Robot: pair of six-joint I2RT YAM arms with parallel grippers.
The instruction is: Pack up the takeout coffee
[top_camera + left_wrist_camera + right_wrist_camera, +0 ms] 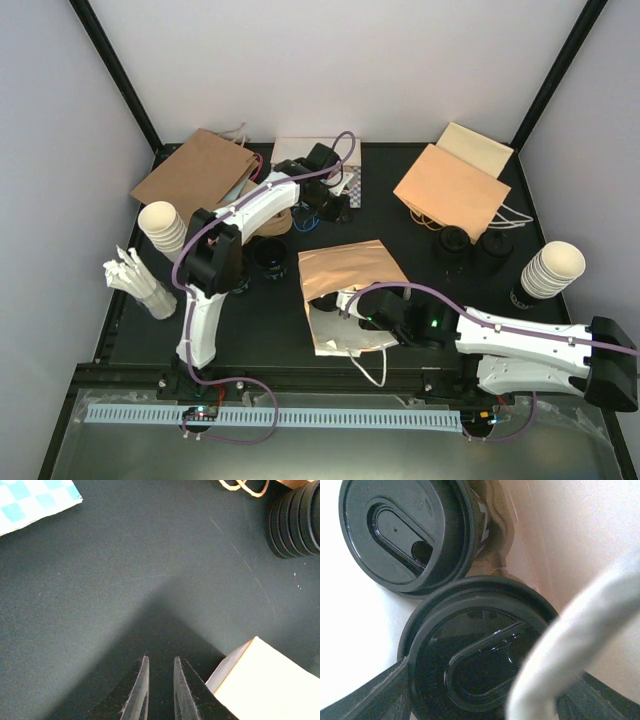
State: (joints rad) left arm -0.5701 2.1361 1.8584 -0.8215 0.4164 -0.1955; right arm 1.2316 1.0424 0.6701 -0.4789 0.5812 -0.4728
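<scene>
- Right now, right claw (480, 700) clamped around lidded coffee cup (475, 655), inside paper bag (350, 275) mid-bench.
- Second cup (407, 532) just beyond, touching.
- Left claw (160, 687) nearly closed, empty, over bare bench (125, 580).
- Right fingertips cropped, blurry handle across.

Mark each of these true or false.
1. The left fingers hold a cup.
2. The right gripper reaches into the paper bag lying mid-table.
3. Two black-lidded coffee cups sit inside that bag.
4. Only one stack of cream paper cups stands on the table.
1. False. Nothing lies between the left fingers; only bare table shows beneath them.
2. True. The right gripper is in the mouth of the paper bag.
3. True. The far coffee cup lies beyond the near coffee cup, which sits between the right fingers.
4. False. There are two: the left stack and the right stack.
</scene>
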